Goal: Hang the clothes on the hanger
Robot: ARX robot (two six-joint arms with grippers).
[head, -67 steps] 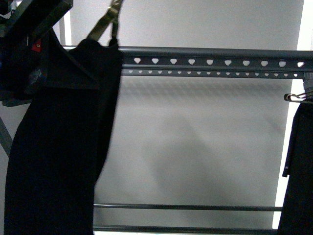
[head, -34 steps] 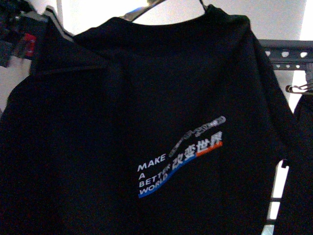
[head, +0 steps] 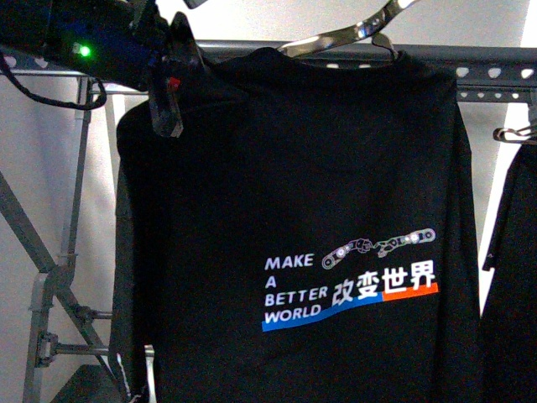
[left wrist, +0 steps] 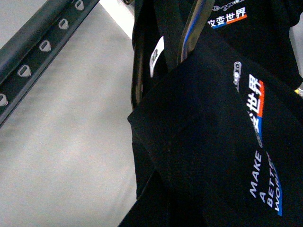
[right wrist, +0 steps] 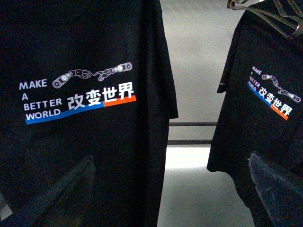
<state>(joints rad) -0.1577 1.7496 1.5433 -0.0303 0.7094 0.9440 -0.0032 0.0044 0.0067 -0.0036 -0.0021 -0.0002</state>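
Observation:
The clothes (head: 277, 218), a black T-shirt with its white print and blue-orange stripe facing me, hang from a shiny wire hanger hook (head: 357, 34) at the grey rail (head: 495, 75) with heart-shaped holes. My left gripper (head: 168, 105) is shut on the shirt's shoulder at the upper left, just below the rail. In the left wrist view the shirt (left wrist: 213, 156) fills the middle and right and hides the jaws; the rail (left wrist: 42, 45) runs beside it. My right gripper (right wrist: 170, 189) is open and empty, its fingers (right wrist: 61, 194) low in front of the shirt (right wrist: 85, 94).
A second black T-shirt (head: 512, 277) with the same print hangs at the right on its own hanger (right wrist: 279, 19). Grey rack legs and braces (head: 50, 277) stand at the left. Lower rack bars (right wrist: 189, 132) cross behind. A light wall lies beyond.
The shirt, seen edge-on and bunched at the left a second ago, has swung round to show its print and moved right and up to the rail. My left arm moved right with it.

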